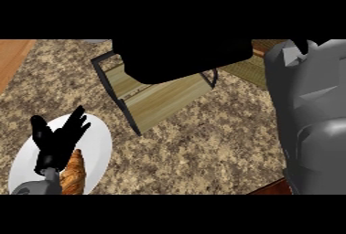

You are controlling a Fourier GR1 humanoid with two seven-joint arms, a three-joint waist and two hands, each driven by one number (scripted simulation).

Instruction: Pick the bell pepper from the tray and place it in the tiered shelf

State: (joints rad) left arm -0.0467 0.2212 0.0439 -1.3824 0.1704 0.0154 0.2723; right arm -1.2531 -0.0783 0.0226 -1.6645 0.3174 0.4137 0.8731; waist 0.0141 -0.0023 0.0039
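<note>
Head view: the tiered shelf (157,93), a dark frame with pale wooden slats, stands on the speckled counter (202,151) and serves as the landmark; directly over its upper part sits a large black mass that I take to be the right hand (179,57), reached in from the grey forearm at the shelf's right; whether its fingers are apart or curled I cannot tell, and the bell pepper is not visible, so it may be hidden beneath that hand, though that is a guess. Below and left of the shelf, the left hand (57,137) rests with fingers spread and straight over a white plate (98,137), beside a croissant (73,171). To place well, I judge the hand should lower squarely over a slat, inside the frame, and let go only once the pepper is seated.
</note>
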